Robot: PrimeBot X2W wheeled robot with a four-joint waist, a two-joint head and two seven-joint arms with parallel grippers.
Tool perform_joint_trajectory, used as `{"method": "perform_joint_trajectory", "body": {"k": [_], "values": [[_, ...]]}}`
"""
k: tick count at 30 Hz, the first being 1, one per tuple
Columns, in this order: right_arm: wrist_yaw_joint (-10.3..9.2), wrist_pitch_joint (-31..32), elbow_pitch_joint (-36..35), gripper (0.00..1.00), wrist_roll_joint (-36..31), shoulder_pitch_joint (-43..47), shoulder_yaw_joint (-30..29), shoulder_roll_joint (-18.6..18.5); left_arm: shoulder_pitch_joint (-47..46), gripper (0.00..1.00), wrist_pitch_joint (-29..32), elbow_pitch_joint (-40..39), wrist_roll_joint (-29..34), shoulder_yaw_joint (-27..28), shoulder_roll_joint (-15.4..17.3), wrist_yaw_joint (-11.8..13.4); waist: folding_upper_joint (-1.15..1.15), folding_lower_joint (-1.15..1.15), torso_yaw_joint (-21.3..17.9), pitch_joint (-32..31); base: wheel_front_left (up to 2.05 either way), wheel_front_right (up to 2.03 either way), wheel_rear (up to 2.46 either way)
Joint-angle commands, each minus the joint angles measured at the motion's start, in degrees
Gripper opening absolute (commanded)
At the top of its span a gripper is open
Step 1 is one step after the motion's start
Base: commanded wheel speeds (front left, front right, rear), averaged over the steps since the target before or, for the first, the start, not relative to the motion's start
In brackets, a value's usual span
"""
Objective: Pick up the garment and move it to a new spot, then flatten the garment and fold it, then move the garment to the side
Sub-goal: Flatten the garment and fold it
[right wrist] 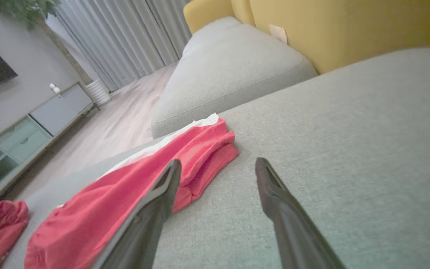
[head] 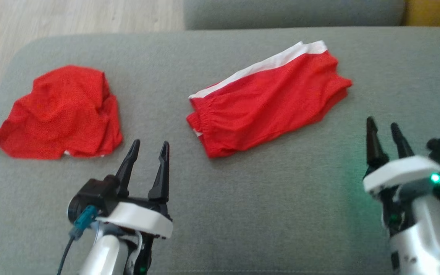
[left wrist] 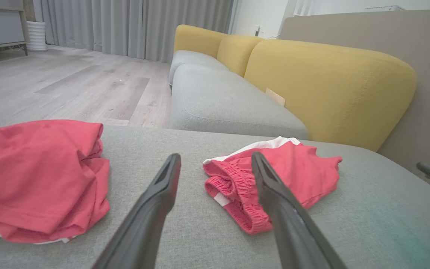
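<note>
- L end effector (head: 151, 143) wide open, nothing in it, over the cushion (head: 266, 198) btw heap (head: 61, 110) & shorts (head: 269, 99).
- R end effector (head: 382, 122) also spread wide, empty, near the shorts' right end, not touching.
- Grey sofa cushion; wood floor (head: 71, 15), yellow backrest (left wrist: 327, 86), curtains (left wrist: 125, 26) behind.
- Shorts mid-cushion: red w/ white stripe, flat-ish, wrinkled. Heap crumpled at left.

Head overhead; wrists low toward garment (head: 267, 99)
</note>
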Motion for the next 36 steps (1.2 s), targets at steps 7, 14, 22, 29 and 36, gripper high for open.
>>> {"method": "perform_joint_trajectory", "body": {"k": [7, 14, 22, 29, 36], "values": [[-0.04, 9.7, 7.42, 1.0, 14.19, -12.96, -8.28, 0.83, -5.57, 1.0, -0.7, -1.78, -0.92, -0.98, 0.37, 0.3, 0.0, 0.0, 6.85, 6.38, 0.0, 0.0, 0.0], [-0.04, 15.22, 20.0, 1.0, 19.37, -21.36, -16.78, 0.86, -6.59, 1.0, -0.7, -1.26, -1.84, -2.69, 0.37, 1.22, 0.0, 0.0, 10.97, 7.76, 0.0, 0.0, 0.0], [-0.04, 16.61, 29.2, 1.0, 15.9, -26.73, -22.65, 0.26, -6.32, 1.0, -0.7, -1.32, -2.23, -2.79, 0.37, 1.53, 0.0, 0.0, 12.8, 8.14, 0.0, 0.0, 0.0], [-0.04, 17.44, 35.42, 1.0, 12.27, -30.25, -25.75, -1.11, -6.66, 1.0, -0.7, -1.92, -2.83, -3.32, 0.37, 2.05, 0.0, 0.0, 13.51, 8.51, 0.0, 0.0, 0.0], [-0.04, 17.9, 39.9, 1.0, 8.41, -33.47, -26.93, -2.67, -7.12, 1.0, -0.7, -2.51, -3.25, -3.62, 0.37, 2.25, 0.0, 0.0, 13.69, 9.75, 0.0, 0.0, 0.0]]}}
